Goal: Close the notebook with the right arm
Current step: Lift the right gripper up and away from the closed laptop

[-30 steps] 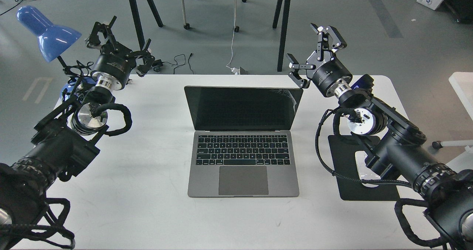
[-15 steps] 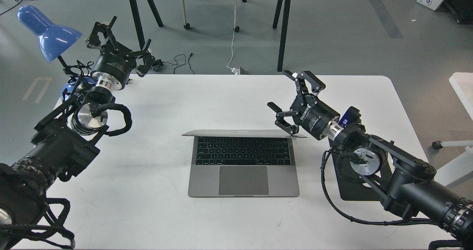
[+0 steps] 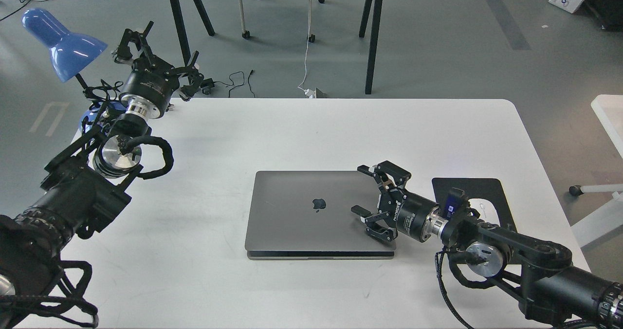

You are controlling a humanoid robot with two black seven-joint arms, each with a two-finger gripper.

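notebook (image 3: pixel 311 212) lid down, looks nearly shut | right gripper (image 3: pixel 375 203) spread wide over lid's right edge, gripping nothing | left gripper (image 3: pixel 153 59) far-left, fingers apart, empty

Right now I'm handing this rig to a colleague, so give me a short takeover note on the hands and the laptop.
Right hand: open, over the right part of the notebook's lid, gripping nothing.
Left hand: open, raised at the table's far left corner, holding nothing.
Notebook: mid-table, lid down, logo up.
Done: the lid looks nearly shut.
Left: probably press the lid fully shut, then lift the right arm away.
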